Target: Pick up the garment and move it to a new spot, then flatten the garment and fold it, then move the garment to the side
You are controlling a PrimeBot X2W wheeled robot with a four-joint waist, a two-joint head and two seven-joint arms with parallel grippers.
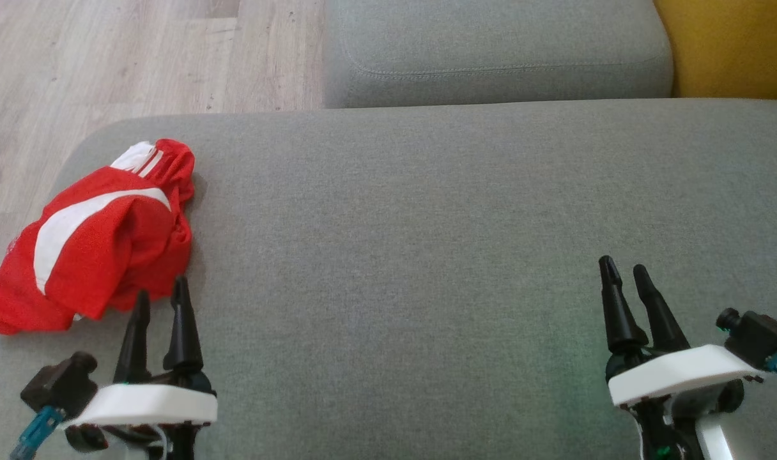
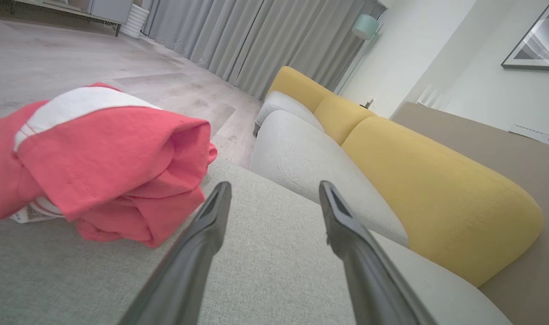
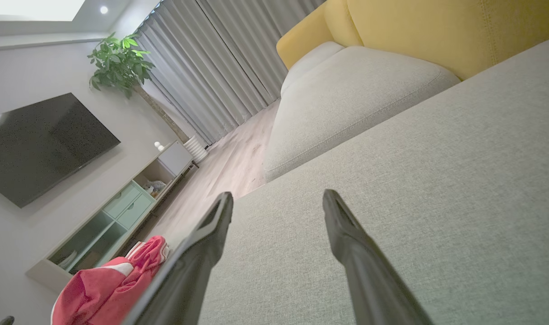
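Note:
A red garment with white stripes lies bunched up at the left edge of the grey sofa seat. In the left wrist view the garment is close on the left, just beyond my fingertips. My left gripper is open at the lower left, its tips right beside the garment's near edge, holding nothing. My right gripper is open at the lower right over bare cushion, far from the garment. In the right wrist view the garment shows at the bottom left.
A second grey cushion lies beyond the seat, with yellow backrests to the right. Wood floor drops off past the seat's left and far edges. A TV and cabinet stand across the room.

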